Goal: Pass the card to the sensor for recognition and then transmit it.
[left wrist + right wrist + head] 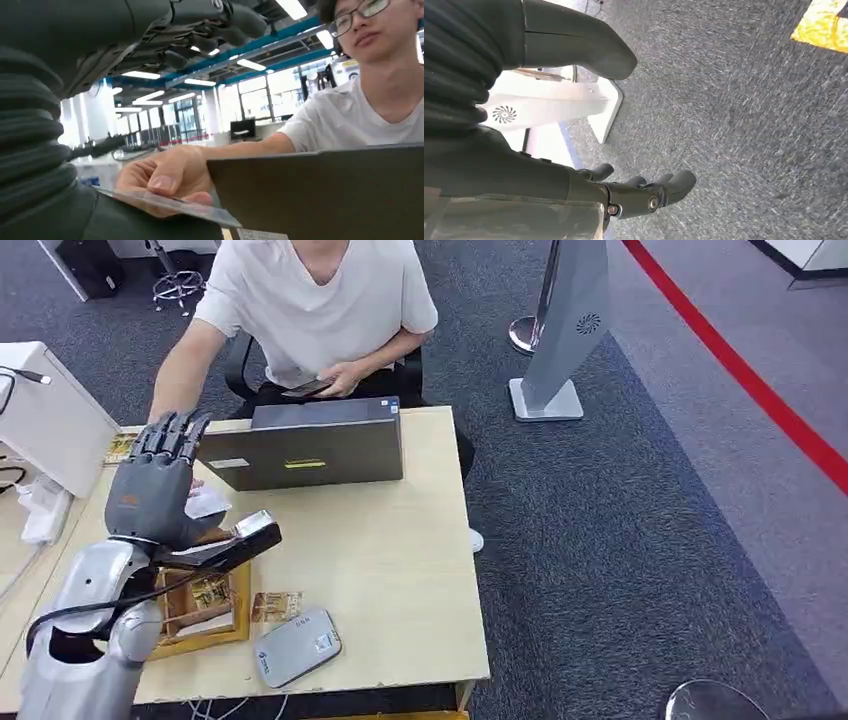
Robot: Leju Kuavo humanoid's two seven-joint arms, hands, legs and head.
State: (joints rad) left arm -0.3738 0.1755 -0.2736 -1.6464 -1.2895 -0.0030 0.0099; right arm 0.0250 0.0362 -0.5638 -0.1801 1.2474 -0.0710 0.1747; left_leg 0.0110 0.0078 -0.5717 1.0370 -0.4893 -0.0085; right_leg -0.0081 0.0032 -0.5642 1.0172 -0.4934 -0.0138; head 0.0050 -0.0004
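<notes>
Over the wooden surface (400, 540) I see my left robot hand (155, 485) raised beside the laptop (305, 445), fingers straight and pointing at the seated person (320, 310). It pinches the clear card (165, 202) under its thumb, lying flat, its far end touching the person's hand (165, 175). My right robot hand (644, 192) hangs above the carpet, fingers loosely apart, holding nothing.

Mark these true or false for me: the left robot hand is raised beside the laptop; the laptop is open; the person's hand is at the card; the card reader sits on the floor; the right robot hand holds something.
1. The left robot hand is raised beside the laptop. True.
2. The laptop is open. False: its lid is shut.
3. The person's hand touches the clear card. True.
4. The grey card reader sits on the floor. False: it lies on the table.
5. The right robot hand holds something. False: it hangs empty above the carpet.
</notes>
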